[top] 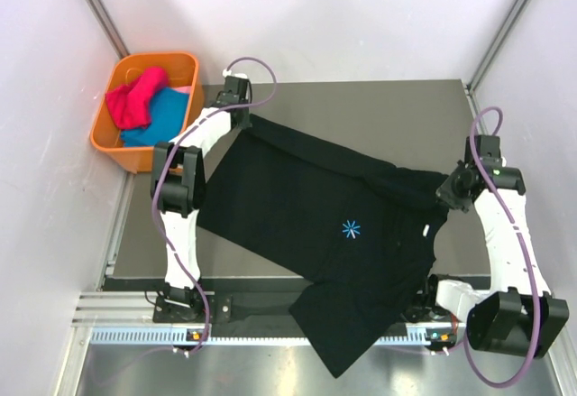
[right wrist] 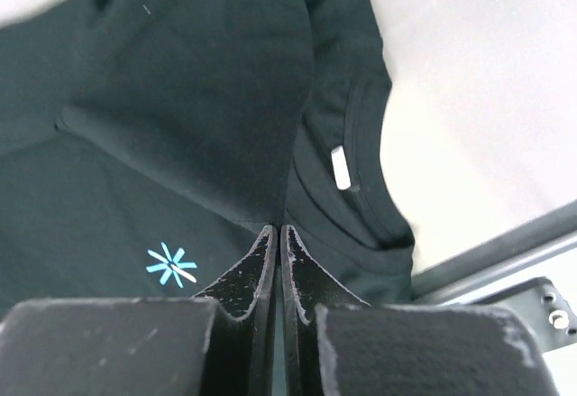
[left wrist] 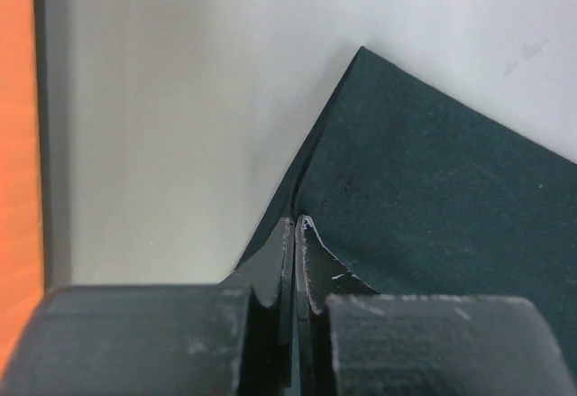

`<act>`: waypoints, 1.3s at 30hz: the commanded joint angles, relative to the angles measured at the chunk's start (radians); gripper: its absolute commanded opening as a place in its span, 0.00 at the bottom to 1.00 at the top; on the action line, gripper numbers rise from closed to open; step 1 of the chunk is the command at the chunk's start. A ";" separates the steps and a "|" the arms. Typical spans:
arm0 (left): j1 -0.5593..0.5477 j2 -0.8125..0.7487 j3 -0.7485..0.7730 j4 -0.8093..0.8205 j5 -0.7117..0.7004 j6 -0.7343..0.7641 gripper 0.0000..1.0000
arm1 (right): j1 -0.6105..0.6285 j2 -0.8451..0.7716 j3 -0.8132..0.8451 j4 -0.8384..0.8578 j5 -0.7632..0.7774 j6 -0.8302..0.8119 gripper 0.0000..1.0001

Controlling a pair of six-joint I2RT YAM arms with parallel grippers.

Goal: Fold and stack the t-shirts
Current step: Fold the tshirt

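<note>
From above, my left gripper [top: 245, 118] pinches a far corner of the black shirt [top: 334, 225] and my right gripper [top: 448, 193] pinches its right side. The shirt drapes across the table [top: 379, 107] and over the near edge. A pink shirt [top: 135, 96] and a teal shirt [top: 167, 118] lie in the basket [top: 144, 57]. At my left wrist, the jaws are clamped on the cloth corner. At my right wrist, they are clamped on a raised fold beside the starburst [right wrist: 171, 265].
</note>
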 commanded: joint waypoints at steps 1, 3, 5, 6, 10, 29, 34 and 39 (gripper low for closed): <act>0.013 -0.032 0.052 -0.033 -0.006 -0.013 0.00 | 0.009 -0.045 -0.042 -0.054 -0.043 0.000 0.00; 0.014 -0.018 0.054 -0.038 0.003 -0.021 0.00 | 0.009 -0.063 -0.056 -0.068 -0.048 0.001 0.00; 0.014 -0.004 0.080 -0.079 0.019 -0.033 0.00 | 0.010 -0.072 -0.064 -0.090 -0.051 -0.002 0.00; 0.014 0.008 0.089 -0.096 0.025 -0.036 0.00 | 0.009 -0.078 -0.066 -0.094 -0.053 -0.006 0.00; 0.014 0.019 0.103 -0.117 0.016 -0.059 0.00 | 0.009 -0.083 -0.066 -0.102 -0.053 -0.020 0.00; 0.025 0.028 0.058 -0.166 -0.104 -0.016 0.00 | 0.009 -0.074 -0.116 -0.122 -0.113 -0.097 0.00; 0.033 0.023 0.041 -0.160 -0.115 -0.015 0.00 | 0.009 -0.068 -0.113 -0.145 -0.140 -0.112 0.00; 0.033 0.023 0.035 -0.157 -0.101 -0.022 0.00 | 0.009 -0.072 -0.055 -0.185 -0.136 -0.117 0.00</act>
